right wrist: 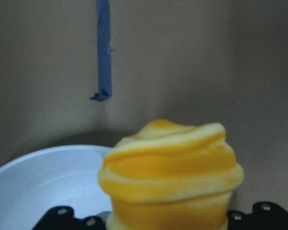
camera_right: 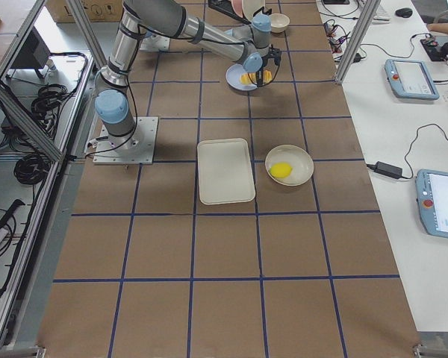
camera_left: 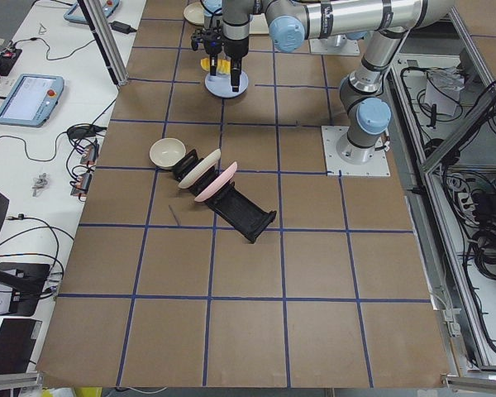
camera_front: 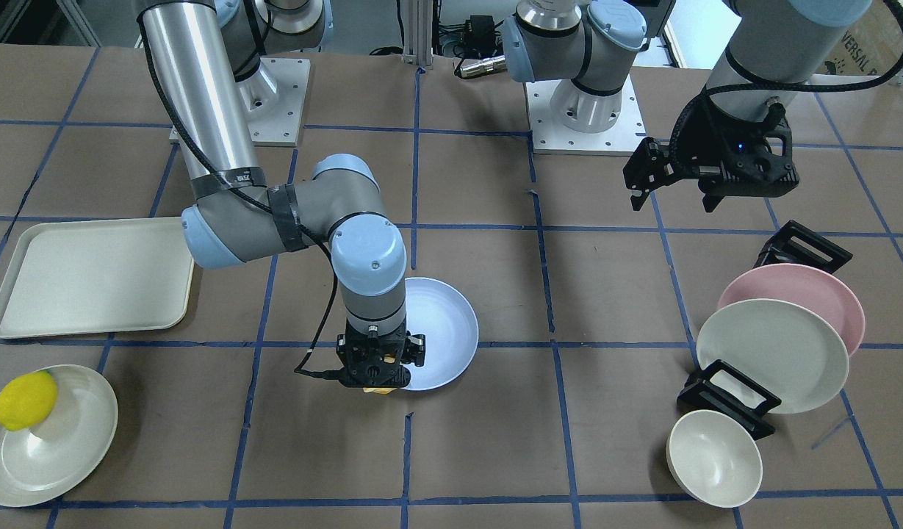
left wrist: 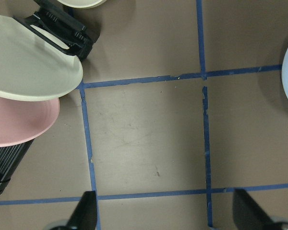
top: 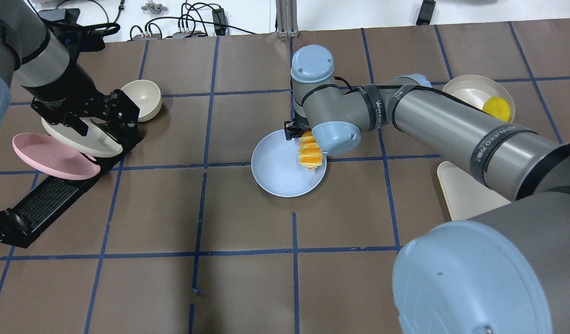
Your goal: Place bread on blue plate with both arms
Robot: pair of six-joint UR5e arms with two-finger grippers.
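The bread (top: 307,155), an orange-and-cream ridged loaf, is held by my right gripper (top: 308,140), which is shut on it over the right rim of the blue plate (top: 278,169). In the front-facing view that gripper (camera_front: 375,371) points straight down at the plate's edge (camera_front: 444,330), with a bit of bread (camera_front: 381,391) showing under it. The right wrist view shows the bread (right wrist: 170,172) close up above the plate (right wrist: 43,187). My left gripper (camera_front: 673,198) is open and empty, hovering away near the plate rack; its fingertips (left wrist: 86,215) stand wide apart.
A black rack (camera_front: 727,397) holds a pink plate (camera_front: 796,294) and a cream plate (camera_front: 771,353), with a cream bowl (camera_front: 712,459) beside it. A cream tray (camera_front: 91,279) and a cream plate (camera_front: 62,448) with a yellow lemon-like fruit (camera_front: 25,400) lie on my right side.
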